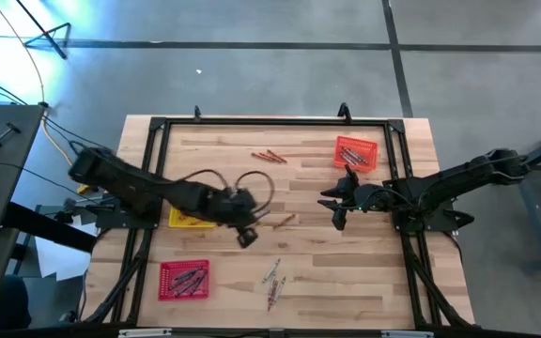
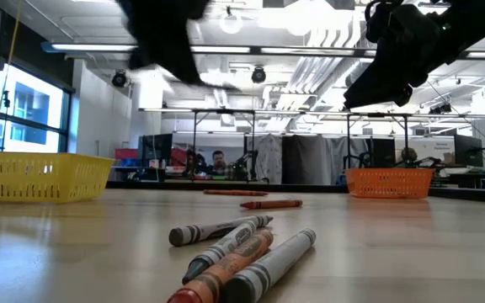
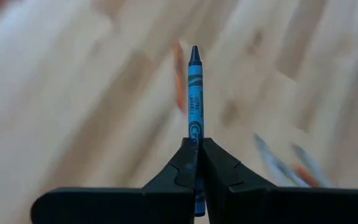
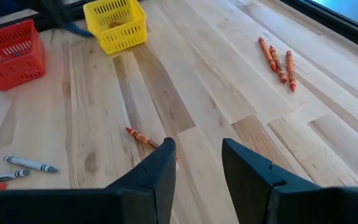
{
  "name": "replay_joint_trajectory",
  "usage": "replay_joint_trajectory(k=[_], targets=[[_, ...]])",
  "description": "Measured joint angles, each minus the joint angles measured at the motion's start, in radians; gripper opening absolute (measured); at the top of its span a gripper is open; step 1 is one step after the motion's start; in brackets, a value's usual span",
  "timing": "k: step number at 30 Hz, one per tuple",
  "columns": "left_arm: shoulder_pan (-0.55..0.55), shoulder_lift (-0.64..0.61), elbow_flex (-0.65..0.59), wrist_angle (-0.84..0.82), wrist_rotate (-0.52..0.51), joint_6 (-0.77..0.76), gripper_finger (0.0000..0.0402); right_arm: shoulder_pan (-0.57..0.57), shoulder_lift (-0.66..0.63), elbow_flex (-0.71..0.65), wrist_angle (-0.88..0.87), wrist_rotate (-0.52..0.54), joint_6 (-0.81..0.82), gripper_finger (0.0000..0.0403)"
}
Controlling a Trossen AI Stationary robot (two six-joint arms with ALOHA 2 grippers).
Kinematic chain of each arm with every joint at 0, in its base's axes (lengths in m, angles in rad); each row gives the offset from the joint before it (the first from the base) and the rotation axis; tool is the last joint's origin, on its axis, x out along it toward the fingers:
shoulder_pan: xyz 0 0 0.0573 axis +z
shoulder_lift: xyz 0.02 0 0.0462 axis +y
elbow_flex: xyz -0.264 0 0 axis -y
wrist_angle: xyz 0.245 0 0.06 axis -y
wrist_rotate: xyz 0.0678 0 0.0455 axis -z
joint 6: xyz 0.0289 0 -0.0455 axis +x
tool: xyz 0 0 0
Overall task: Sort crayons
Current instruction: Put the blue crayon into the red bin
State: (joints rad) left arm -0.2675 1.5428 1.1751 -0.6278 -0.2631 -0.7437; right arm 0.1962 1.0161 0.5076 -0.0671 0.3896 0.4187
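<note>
While the left gripper (image 3: pixel 197 146) pinches a blue wax crayon (image 3: pixel 195 87) pointing straight ahead, the yellow plastic tray (image 1: pixel 189 220) lies partly under the left arm. The right gripper (image 4: pixel 197 163) waits, fingers apart.

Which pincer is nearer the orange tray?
Right. The right pincer, open and empty, sits just in front of the orange tray. The left pincer, shut on a blue crayon, is farther off, by the yellow tray.

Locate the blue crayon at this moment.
The blue crayon is clamped in the left gripper, raised above the table's middle beside the yellow tray.
</note>
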Motion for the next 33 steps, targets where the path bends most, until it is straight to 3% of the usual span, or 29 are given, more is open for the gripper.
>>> replay_joint_trajectory(k=[9,21,29,33], targets=[[-0.263,-0.174,0.000,-0.210,0.146,-0.471,0.0000,0.000,0.000,0.000,-0.003,0.000,0.000,0.0125],[-0.596,-0.125,0.000,-0.396,0.203,-1.030,0.0000,0.000,0.000,0.000,0.008,0.001,-0.034,0.0125],[-0.710,-0.100,-0.060,-0.394,0.202,-1.320,0.0000,0.000,0.000,0.000,0.034,0.001,-0.034,0.0125],[-0.745,-0.072,-0.097,-0.369,0.206,-1.376,0.0000,0.000,0.000,0.000,0.036,0.002,-0.034,0.0125]])
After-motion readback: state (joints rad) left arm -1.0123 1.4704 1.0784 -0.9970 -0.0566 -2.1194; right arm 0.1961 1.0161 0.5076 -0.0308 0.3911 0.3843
